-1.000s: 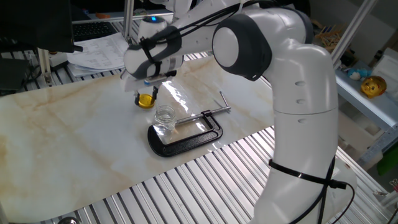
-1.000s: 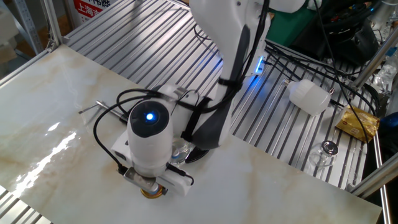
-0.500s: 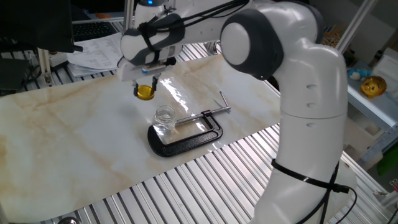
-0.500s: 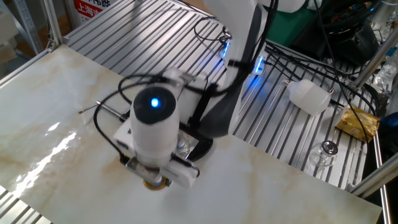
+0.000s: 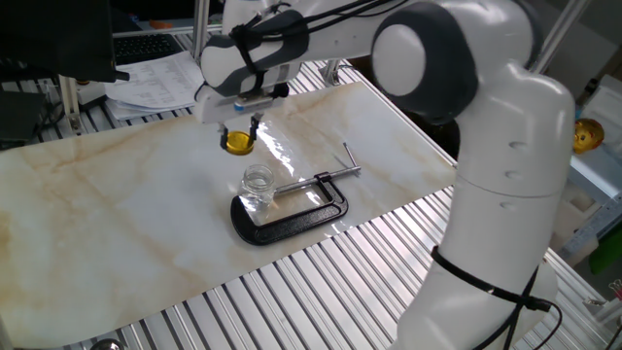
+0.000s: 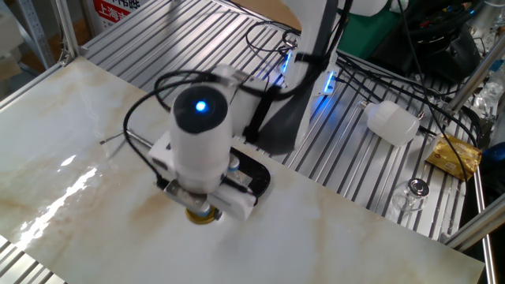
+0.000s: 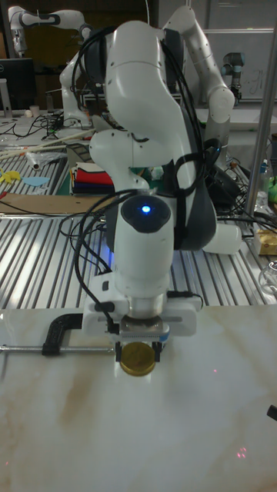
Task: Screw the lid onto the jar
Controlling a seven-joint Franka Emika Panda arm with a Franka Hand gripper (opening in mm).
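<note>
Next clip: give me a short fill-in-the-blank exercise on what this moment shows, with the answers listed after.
1. The tool is shut on the ____ lid, held above the table.
2. The jar stands on the marble tabletop with its mouth ____.
3. The jar sits inside the frame of the black ____.
4. The lid is not yet over the jar; it hangs to one ____ of it.

Answers: yellow; open; C-clamp; side

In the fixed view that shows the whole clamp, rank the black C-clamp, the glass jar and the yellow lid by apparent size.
1. black C-clamp, by far the largest.
2. jar.
3. lid, held in the gripper; it looks slightly smaller than the jar, but it sits farther from the camera, so this is unsure.
</note>
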